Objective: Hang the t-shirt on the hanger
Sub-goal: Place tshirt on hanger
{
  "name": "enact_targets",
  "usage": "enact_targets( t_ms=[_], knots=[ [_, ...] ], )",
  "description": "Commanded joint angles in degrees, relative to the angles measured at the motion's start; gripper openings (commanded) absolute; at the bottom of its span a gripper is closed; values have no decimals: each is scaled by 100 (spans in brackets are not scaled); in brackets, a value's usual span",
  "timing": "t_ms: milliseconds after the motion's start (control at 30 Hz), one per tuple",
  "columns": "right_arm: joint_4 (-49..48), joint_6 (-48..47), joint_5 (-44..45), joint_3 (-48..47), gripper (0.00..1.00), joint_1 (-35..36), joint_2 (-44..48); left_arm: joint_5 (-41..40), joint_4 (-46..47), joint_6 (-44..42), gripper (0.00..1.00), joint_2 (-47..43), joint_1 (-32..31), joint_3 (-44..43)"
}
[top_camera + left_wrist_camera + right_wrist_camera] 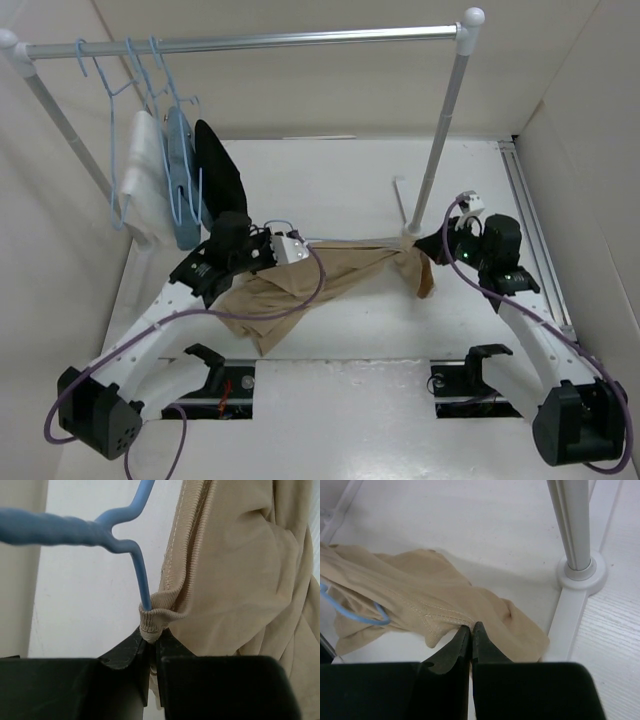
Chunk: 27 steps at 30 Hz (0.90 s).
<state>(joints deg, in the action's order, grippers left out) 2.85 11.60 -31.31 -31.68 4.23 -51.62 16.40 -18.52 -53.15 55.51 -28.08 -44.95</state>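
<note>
Pinching the t-shirt [240,580] collar, the left gripper [150,641] is sitting directly under the hanger [142,575]; the right gripper [471,630] is clamping the far end.

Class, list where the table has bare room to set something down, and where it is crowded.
Bare: the table behind the stretched t-shirt, between the black garment and the rack post; also the strip just in front of it. Crowded: the left, under the hung garments.

The white table [350,180] bears the clothes rack's foot [580,575] and part of the tan t-shirt [270,300].
</note>
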Motion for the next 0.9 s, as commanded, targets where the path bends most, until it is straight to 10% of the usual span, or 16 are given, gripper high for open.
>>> enact_targets(
  t_ms=[0,867],
  knots=[
    [-83,-210,82,-268,0,-264,-102,-120,68,-530,0,-514,57,284],
    [567,-1124,-2176,-953,0,-265,12,-1755,341,962,0,996,-400,-611]
  ],
)
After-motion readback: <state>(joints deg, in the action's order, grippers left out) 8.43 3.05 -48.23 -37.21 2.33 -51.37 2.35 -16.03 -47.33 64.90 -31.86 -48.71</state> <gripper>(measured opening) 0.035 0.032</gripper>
